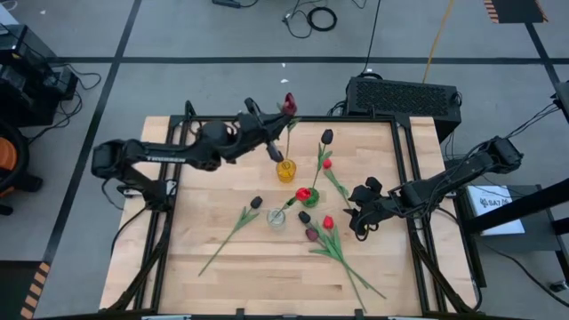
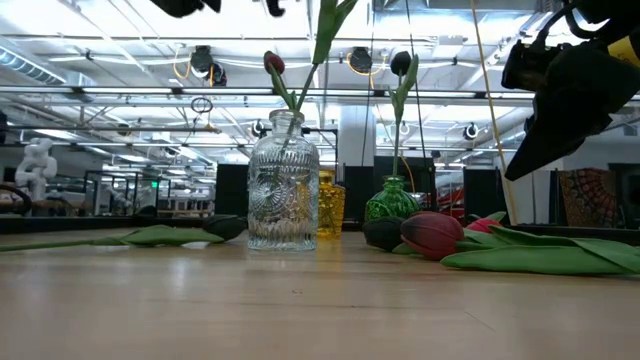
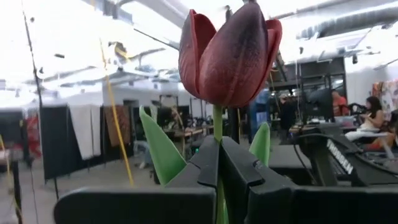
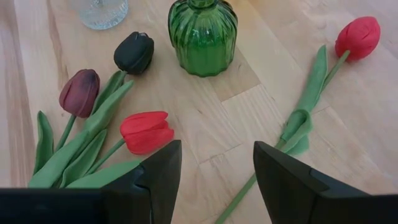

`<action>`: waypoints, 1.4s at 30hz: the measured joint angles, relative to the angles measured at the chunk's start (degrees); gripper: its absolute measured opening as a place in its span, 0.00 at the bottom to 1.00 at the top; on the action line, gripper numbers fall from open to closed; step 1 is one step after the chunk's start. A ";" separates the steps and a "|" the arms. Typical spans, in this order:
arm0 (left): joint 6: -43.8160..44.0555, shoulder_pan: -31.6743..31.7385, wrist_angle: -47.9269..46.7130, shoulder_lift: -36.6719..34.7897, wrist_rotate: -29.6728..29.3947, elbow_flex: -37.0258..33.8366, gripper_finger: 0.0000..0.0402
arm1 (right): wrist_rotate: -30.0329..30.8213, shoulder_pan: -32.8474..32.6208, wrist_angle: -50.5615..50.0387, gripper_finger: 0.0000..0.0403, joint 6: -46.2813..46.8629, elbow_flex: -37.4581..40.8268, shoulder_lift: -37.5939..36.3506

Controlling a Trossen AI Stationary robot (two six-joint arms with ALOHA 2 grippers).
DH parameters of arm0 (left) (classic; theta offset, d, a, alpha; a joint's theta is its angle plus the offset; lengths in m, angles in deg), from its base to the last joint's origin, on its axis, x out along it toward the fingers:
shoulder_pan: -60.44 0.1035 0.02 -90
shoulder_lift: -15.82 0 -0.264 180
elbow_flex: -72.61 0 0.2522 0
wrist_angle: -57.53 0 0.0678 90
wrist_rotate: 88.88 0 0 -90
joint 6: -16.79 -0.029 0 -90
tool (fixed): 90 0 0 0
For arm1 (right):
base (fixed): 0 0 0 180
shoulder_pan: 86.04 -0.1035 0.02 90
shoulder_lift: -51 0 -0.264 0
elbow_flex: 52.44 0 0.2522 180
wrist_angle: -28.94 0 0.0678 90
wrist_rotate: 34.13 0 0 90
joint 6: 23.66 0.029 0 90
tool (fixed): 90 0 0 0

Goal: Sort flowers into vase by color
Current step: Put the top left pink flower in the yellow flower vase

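From where I sat, the left gripper (image 1: 277,153) hung over the far part of the tabletop (image 1: 222,267), beside the yellow vase (image 1: 285,170), its jaws clamped on the stem of a maroon tulip (image 3: 228,53) whose head stood upright above them. That flower was not yet in any vase, and I judged the yellow vase to be where it was headed, though nothing in the views settled that.

Moving rightward, one dark-headed tulip (image 1: 256,203) lay loose near the middle of the tabletop, its stem trailing toward the near left. Next came the clear glass vase (image 2: 283,182), holding one bright red tulip (image 2: 273,63), and just beyond it the green vase (image 4: 203,34), which held at least one flower, with that red head (image 1: 303,194) showing just by its mouth.

Further right, a cluster waited unsorted: a near-black tulip (image 4: 134,52), a maroon one (image 4: 79,92) and a bright red one (image 4: 146,131) lay side by side near the green vase, and another red tulip (image 4: 357,37) lay apart on the far side of it.

The right gripper (image 4: 214,180) hovered over that cluster with its jaws apart and empty.

By my count, two or three flowers were placed, one was in transit, and five remained on the wood, so the sort looked less than half finished.
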 joint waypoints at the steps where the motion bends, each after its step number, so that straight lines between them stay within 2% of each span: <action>1: 1.23 0.54 0.08 0.55 0.41 0.00 0.02 | -0.02 0.00 0.00 0.48 0.00 0.00 0.02; 19: 7.13 2.40 -2.08 2.35 1.77 -1.51 0.02 | -0.02 0.00 0.00 0.48 0.19 0.00 0.02; 31: 5.19 2.39 1.65 7.93 1.66 -1.62 0.02 | -0.04 0.00 0.02 0.48 0.24 0.00 0.02; 42: 5.15 2.68 -2.62 7.86 1.56 -1.62 0.02 | -0.04 0.00 0.02 0.48 0.21 0.00 0.02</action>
